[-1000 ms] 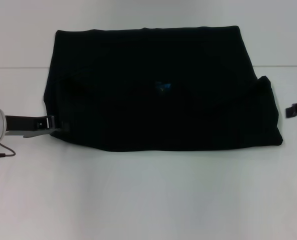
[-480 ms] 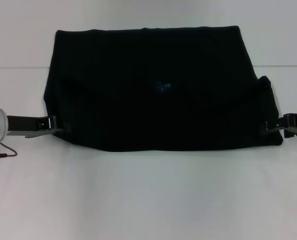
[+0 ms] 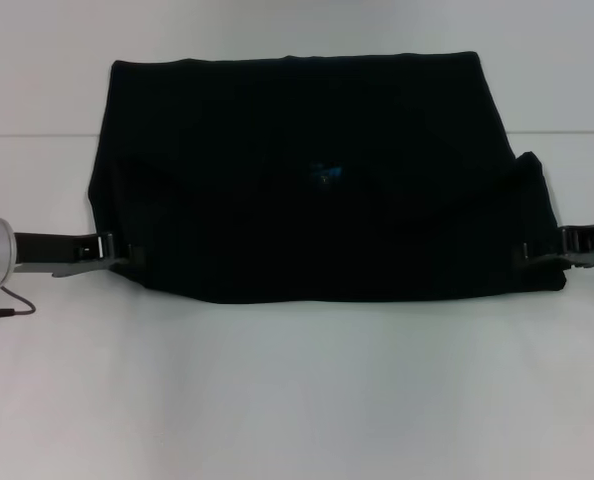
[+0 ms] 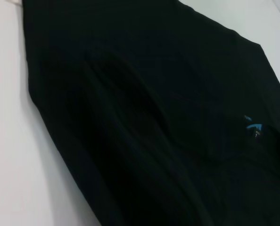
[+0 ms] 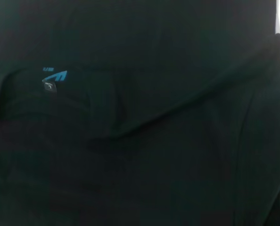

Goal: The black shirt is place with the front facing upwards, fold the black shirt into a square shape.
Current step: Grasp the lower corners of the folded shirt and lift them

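White and bare, the table (image 3: 297,400) fills the head view, and the black shirt (image 3: 317,180) lies flat across its far middle, already folded into a broad rectangle wider than it is deep. A small blue label (image 3: 324,172) shows near the centre of the cloth, and the wrist views pick it out too, among soft ridges where layers overlap. Small lettering is visible on the upper face. The left tool (image 3: 120,254) sits at the near left corner of the shirt, low against the table, with its tips at the cloth's edge; the right tool (image 3: 537,256) mirrors it at the near right corner, just where the fabric bulges outward. Whether either tool is pinched on the hem or merely resting beside it I cannot tell, since black fingers merge with black cloth and neither wrist view shows its own fingers. The matched placement at both near corners suggests the arms are set to lift the near edge together, probably so it can be carried over evenly without skewing. By my judgement the task is partway along: the shape is tidy but oblong, so a further fold seems needed to make it square. A weak grip on one side could drag the layers crooked.
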### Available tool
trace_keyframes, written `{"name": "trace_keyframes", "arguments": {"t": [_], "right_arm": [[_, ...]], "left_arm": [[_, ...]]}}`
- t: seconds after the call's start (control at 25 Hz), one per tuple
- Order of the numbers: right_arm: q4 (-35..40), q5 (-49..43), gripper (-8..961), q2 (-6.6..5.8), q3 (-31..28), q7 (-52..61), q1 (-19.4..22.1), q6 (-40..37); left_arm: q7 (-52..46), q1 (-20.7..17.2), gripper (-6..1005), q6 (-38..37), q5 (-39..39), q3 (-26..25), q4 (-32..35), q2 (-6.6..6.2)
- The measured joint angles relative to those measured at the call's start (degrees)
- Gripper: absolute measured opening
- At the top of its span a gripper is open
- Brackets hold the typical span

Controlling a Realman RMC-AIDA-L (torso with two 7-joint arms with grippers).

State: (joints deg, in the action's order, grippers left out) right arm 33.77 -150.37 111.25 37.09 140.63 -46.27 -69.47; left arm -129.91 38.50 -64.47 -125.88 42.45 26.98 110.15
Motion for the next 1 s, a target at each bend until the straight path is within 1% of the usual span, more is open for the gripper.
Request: {"name": "trace_keyframes", "arguments": {"t": [0.08, 0.52, 0.72, 0.8, 0.88, 1.0], "right_arm": [[-0.2, -0.1, 808, 0.02, 0.0, 0.0, -0.1, 0.0], [-0.2, -0.3, 363, -0.13, 0.0, 0.3, 0.0, 0.1], [0.0, -0.3, 125, -0.39, 0.0, 0.1, 0.2, -0.8], [0.3, -0.3, 109, -0.87, 0.0, 0.1, 0.3, -2.2], [0.8, -0.3, 92, -1.72, 0.0, -0.2, 0.7, -5.6], [3.1, -0.3, 68, -2.94, 0.0, -1.5, 2.1, -13.3]], "left_arm": [[0.0, 0.0, 34, 0.0, 0.0, 0.0, 0.0, -0.01], [0.1, 0.0, 33, -0.1, 0.2, -0.2, 0.0, -0.03], [0.1, 0.0, 33, -1.1, 0.2, -0.2, 0.0, -0.22], [0.1, -0.1, 33, -2.5, 0.2, -0.2, 0.2, -0.46], [0.2, -0.2, 34, -5.5, 0.2, -0.3, 0.4, -0.98], [0.2, -0.5, 34, -14.1, -0.2, 0.0, 0.5, -2.62]]}}
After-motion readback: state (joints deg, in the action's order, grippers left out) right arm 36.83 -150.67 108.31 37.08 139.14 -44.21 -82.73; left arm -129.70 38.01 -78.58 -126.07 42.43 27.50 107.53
